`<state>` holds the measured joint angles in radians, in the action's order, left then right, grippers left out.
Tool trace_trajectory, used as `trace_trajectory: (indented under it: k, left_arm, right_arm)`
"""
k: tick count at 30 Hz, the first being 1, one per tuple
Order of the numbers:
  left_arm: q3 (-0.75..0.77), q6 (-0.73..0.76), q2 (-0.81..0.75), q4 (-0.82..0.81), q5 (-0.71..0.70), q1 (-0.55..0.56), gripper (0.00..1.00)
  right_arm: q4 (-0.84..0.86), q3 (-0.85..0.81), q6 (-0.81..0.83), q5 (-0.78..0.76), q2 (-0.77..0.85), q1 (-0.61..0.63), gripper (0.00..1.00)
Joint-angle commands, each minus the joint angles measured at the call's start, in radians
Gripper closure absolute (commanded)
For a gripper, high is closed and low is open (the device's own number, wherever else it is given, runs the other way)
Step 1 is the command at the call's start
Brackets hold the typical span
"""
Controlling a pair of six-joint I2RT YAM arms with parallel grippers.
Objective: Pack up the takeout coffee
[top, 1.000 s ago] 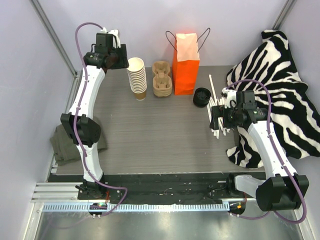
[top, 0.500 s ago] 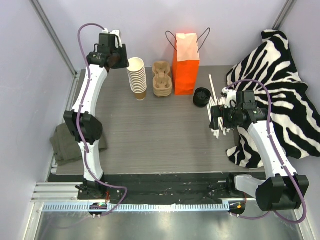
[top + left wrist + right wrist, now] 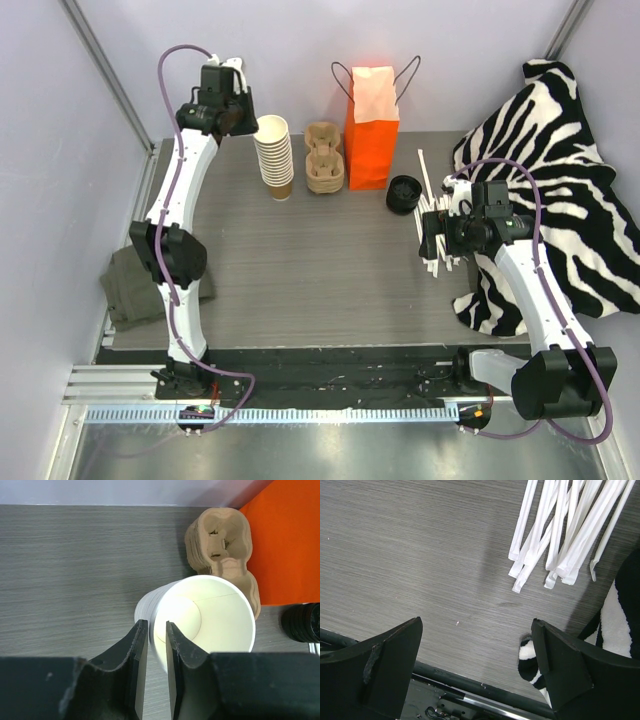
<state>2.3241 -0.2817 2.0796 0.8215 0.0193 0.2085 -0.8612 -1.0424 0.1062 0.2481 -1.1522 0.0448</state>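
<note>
Your left pincer [image 3: 156,629] hangs over the stack of paper cups [image 3: 275,155] at the back left of the table [image 3: 300,280]. Its fingers are set narrow, and one side of the top cup [image 3: 210,615] sits by its rim in the slit between them. You cannot tell from the wrist view whether they actually press on that wall.

Your right pincer [image 3: 476,625] hovers wide apart with nothing in it, over bare tabletop on the right. It is near the bundle of white wrapped straws [image 3: 560,535] and close to the zebra-striped cloth [image 3: 560,180].

As for the takeout coffee, none of your views shows a cup wearing a lid, so its place cannot be told.

Just right of the cup stack stand the brown pulp cup carriers [image 3: 324,158]. Next to them the orange paper bag [image 3: 371,125] stands upright, with its handles up. A short pile of black lids [image 3: 403,193] sits on the table between the bag's foot and the straws. A dark green cloth [image 3: 125,285] lies on the table, at its front left.
</note>
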Motion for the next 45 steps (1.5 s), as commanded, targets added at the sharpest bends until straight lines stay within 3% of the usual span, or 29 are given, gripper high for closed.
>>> trace_trajectory:
  k: [1,14,20,45]
  left_arm:
    - [0.038,-0.007,0.007,-0.036,-0.012,0.003,0.75]
    - [0.043,-0.013,-0.010,-0.039,-0.010,0.003,0.86]
    - [0.046,-0.025,-0.016,-0.041,-0.010,0.003,1.00]
    - [0.086,-0.065,-0.104,-0.068,0.025,0.002,1.00]
  right_arm:
    - [0.024,-0.021,-0.008,0.000,0.002,0.003,0.00]
    - [0.028,-0.016,-0.011,-0.003,0.000,0.001,0.00]
    - [0.030,-0.013,-0.013,-0.004,0.000,0.001,0.00]
    - [0.042,0.018,-0.014,0.003,-0.004,0.000,0.00]
